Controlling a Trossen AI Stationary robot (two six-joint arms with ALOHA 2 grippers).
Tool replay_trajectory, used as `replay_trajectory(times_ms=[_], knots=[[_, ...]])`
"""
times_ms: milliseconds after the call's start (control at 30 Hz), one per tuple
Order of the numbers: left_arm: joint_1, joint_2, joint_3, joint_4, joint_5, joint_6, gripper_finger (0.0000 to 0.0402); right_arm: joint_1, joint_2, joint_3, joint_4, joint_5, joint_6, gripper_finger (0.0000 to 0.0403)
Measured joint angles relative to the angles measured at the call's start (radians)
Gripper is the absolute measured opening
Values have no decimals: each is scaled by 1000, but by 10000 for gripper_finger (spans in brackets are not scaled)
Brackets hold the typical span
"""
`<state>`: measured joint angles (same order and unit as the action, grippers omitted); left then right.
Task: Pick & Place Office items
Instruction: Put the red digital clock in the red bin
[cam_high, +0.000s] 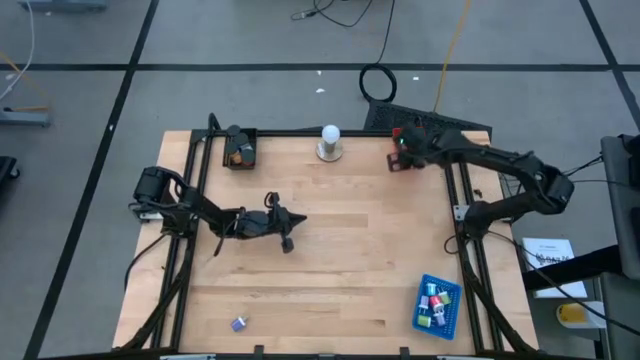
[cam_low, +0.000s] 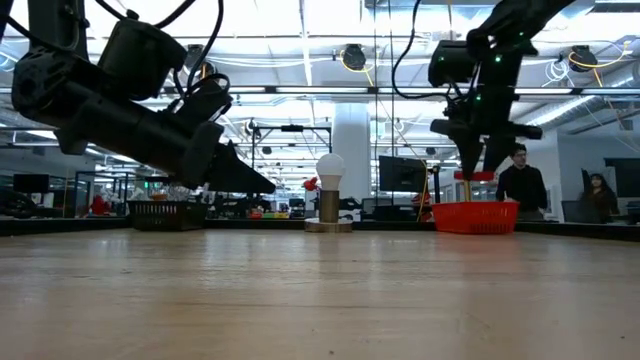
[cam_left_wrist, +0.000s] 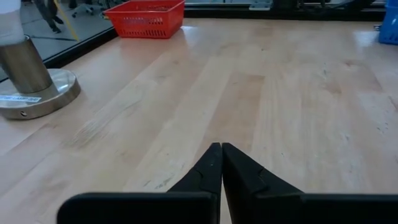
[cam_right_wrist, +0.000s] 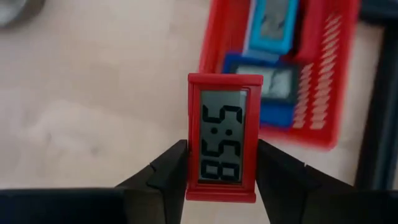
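A: Near edge first. Blue tray (cam_high: 438, 306) at near right, perforated plastic, holding small coloured rolls and clips; one small purple piece (cam_high: 239, 323) lies alone on the wood at near left.

B: Left arm?

A: Left gripper (cam_left_wrist: 221, 163) hangs low over the bare middle of the table (cam_left_wrist: 280, 99), fingers pressed together, nothing between them.

B: And the item in hand?

A: Right gripper (cam_right_wrist: 221, 171) at the far right corner, over the red tray (cam_right_wrist: 323, 74), clamped on a red digital clock (cam_right_wrist: 225, 137) across its two long sides. Rigid rectangular plastic case, flat glossy display face reading digits.

B: Handling?

A: Judged light and stiff. Smooth sides could slip, and the screen is the fragile part, so pads belong on the frame edges, as they sit now. The red tray already holds a blue clock (cam_right_wrist: 264, 93) and a light-blue one (cam_right_wrist: 273, 25).

B: Further back?

A: White ball on its round grey base (cam_high: 330, 142) at far centre, black tray (cam_high: 240, 148) far left.
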<state>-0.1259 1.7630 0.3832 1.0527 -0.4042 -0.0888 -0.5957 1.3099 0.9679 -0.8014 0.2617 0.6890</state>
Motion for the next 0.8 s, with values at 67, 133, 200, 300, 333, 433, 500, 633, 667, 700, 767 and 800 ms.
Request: replay_trajectory(times_ms=[67,133,200,300,333,433,500,633,667,700,767,800], knots=[[3,0,0,0,0,-1,5,-56,5,19,6,0,-24,152],[3,0,0,0,2,-1,5,-109,19,25,23,-2,-36,154],[3,0,0,0,2,-1,12,-157,46,25,40,-7,-48,156],[2,0,0,0,0,-1,21,-209,108,25,83,-43,-82,156],[2,0,0,0,-1,-1,21,-219,130,25,106,-53,-95,156],[2,0,0,0,-1,-2,12,-239,178,25,155,-58,-119,155],[2,0,0,0,2,-2,5,-249,198,25,159,-57,-132,158],[2,0,0,-1,8,-18,13,-257,208,25,159,-53,-148,173],[2,0,0,-1,8,-19,18,-256,207,25,166,-53,-152,178],[2,0,0,-1,8,-19,21,-256,207,25,175,-54,-152,182],[0,0,0,-6,8,-20,24,-256,207,25,188,-55,-159,191],[0,0,0,-12,8,-24,24,-256,207,25,190,-54,-166,196]])
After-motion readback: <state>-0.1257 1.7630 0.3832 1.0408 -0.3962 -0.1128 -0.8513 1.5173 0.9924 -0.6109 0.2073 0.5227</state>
